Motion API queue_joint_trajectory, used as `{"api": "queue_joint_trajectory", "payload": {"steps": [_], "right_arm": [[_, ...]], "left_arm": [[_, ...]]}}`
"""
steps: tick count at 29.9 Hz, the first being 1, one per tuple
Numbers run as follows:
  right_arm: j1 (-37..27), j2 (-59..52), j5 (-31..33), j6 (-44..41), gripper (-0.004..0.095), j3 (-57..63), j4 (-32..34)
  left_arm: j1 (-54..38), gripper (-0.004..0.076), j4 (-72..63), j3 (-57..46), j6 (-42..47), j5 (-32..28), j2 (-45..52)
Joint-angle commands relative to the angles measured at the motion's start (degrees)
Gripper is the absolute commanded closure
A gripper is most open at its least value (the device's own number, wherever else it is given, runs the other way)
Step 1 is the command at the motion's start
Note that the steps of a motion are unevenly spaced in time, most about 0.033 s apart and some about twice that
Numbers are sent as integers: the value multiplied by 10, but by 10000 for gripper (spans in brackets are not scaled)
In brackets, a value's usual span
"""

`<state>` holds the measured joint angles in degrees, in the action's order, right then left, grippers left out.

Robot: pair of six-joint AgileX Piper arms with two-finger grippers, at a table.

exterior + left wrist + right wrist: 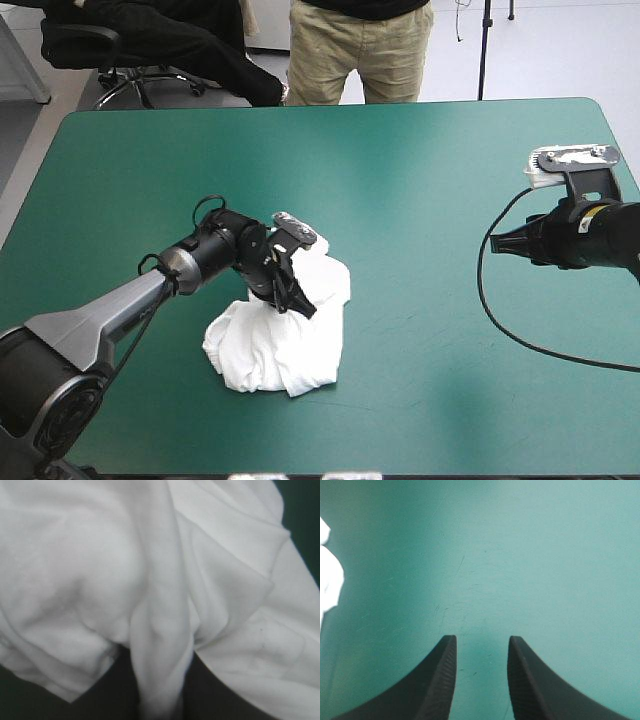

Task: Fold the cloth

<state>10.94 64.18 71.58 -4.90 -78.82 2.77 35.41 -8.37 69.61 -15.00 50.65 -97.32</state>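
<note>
The white T-shirt [285,335] lies as a crumpled heap on the teal-green cover, left of the table's middle and toward the front. My left gripper [300,303] points down into the top of the heap. In the left wrist view a narrow fold of T-shirt [160,645] runs down between the black fingers [207,680], which are pinched on it and mostly hidden by fabric. My right gripper [497,243] hovers far to the right of the heap, pointing toward it. It stands open [480,642] over bare cover, with a bit of T-shirt [329,580] far ahead of it to one side.
A wide stretch of teal-green cover [420,230] separates the heap from the right gripper. The table's front edge [330,468] runs a short way in front of the heap.
</note>
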Motion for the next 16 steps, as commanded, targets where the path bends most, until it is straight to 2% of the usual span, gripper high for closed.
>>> {"api": "queue_joint_trajectory", "payload": {"steps": [1, 8, 13, 16], "right_arm": [[-5, -11, 0, -1, 584, -12, -1], [-5, -12, 0, -2, 584, -12, -4], [-5, -12, 0, -2, 584, -12, -6], [-5, -12, 0, -2, 584, -12, -6]], "left_arm": [[53, 741, -13, 29, -4, -22, 24], [138, 741, -5, 29, -9, -25, 24], [155, 734, -5, 29, -14, -53, 24], [155, 645, -6, 29, -14, -56, 24]]}}
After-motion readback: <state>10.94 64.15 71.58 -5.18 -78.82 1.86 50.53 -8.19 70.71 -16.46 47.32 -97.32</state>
